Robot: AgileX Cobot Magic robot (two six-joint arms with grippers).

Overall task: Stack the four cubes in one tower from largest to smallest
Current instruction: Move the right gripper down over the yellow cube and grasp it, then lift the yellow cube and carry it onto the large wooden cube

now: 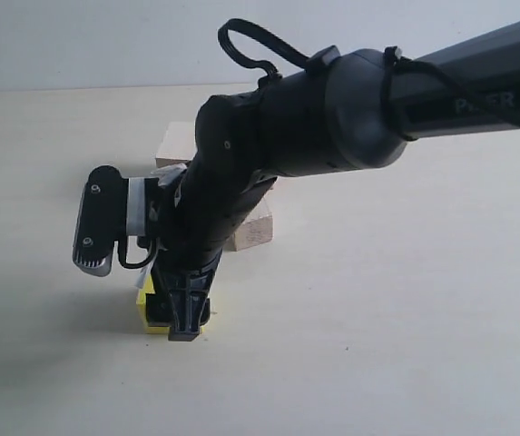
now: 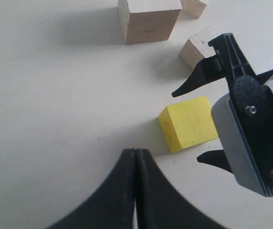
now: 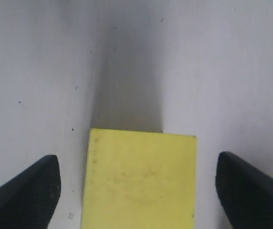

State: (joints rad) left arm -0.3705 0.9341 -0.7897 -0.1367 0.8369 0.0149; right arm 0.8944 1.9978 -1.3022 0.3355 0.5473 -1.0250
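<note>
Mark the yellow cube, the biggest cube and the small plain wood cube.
Yellow cube [image 2: 188, 123], left wrist view, middle of its top face.
Biggest cube [image 2: 150, 26], left wrist view, the side face toward the camera.
Small wood cube [image 2: 197, 46], left wrist view, its top face.

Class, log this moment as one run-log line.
right gripper: open, straddling yellow cube | left gripper: shut, touching nothing | large wood cube: nothing on top
</note>
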